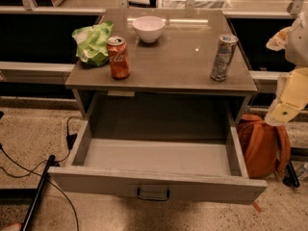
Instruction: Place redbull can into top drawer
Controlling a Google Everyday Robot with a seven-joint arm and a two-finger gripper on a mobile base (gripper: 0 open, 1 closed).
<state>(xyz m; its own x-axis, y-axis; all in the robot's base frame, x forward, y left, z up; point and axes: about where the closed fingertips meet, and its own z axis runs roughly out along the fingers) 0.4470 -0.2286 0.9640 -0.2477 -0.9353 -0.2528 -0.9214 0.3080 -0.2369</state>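
The redbull can, tall, slim and silver with bluish print, stands upright near the right edge of the grey cabinet top. The top drawer is pulled wide open below it and holds nothing; its dark loop handle sits at the centre of the front panel. My pale open gripper shows at the right edge, to the right of the can and apart from it.
An orange-red cola can, a green crumpled bag and a white bowl stand on the left and back of the top. An orange backpack leans by the drawer's right side. Cables lie on the floor at left.
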